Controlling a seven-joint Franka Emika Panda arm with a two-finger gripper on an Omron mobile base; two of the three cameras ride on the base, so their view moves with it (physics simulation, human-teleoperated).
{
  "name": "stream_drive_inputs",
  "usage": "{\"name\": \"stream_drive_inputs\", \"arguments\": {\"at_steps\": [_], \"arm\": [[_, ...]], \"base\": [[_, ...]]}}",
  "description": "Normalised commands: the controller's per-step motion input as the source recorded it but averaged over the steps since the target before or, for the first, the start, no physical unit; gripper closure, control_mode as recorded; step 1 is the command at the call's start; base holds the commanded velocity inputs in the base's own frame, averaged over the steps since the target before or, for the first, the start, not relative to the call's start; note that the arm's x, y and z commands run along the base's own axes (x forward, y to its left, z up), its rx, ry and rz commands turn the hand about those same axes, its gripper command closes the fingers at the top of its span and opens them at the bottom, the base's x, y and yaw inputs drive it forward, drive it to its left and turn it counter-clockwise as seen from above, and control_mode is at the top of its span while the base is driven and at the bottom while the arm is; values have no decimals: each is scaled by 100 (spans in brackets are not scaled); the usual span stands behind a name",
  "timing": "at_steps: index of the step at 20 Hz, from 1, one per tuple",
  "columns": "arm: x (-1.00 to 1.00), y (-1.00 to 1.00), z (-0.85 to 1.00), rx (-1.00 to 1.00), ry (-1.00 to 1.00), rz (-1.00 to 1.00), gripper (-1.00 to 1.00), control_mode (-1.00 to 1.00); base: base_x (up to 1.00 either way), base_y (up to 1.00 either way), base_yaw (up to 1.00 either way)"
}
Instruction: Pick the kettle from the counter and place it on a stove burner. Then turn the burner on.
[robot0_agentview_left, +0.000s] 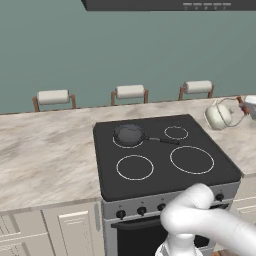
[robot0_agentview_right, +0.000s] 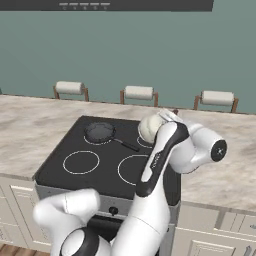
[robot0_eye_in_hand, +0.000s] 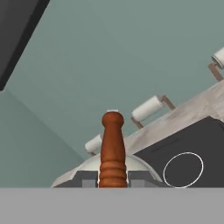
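The cream-white kettle (robot0_agentview_left: 218, 116) hangs tilted on its side in the air, over the counter (robot0_agentview_left: 45, 155) just right of the black cooktop. My gripper (robot0_agentview_left: 248, 106) at the right edge of the left base view is shut on its reddish-brown handle piece. In the hand view that handle piece (robot0_eye_in_hand: 113, 146) stands between my fingertips, with the kettle's pale dome (robot0_eye_in_hand: 89, 168) below. From the right base view the kettle (robot0_agentview_right: 149, 128) peeks out behind my arm. The large stove burner (robot0_agentview_left: 192, 159) at the front right of the cooktop is bare.
A dark frying pan (robot0_agentview_left: 129, 133) with a long black handle sits on the back-left ring. Control knobs (robot0_agentview_left: 120, 214) line the stove front. White rolls on wooden brackets (robot0_agentview_left: 52, 97) stand along the far edge of the counter. A dark hood (robot0_agentview_left: 170, 4) hangs above.
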Motion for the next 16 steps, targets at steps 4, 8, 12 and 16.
{"name": "stream_drive_inputs", "arguments": {"at_steps": [4, 8, 12, 16], "arm": [[5, 98, 34, -20, 23, 0, 100, -100], [0, 71, 15, -33, 50, 0, 100, -100], [2, 51, 1, -30, 63, 0, 100, -100], [3, 23, 0, -16, 34, 0, 100, -100]], "base": [[0, 0, 0], [0, 0, 0], [0, 0, 0], [0, 0, 0]]}}
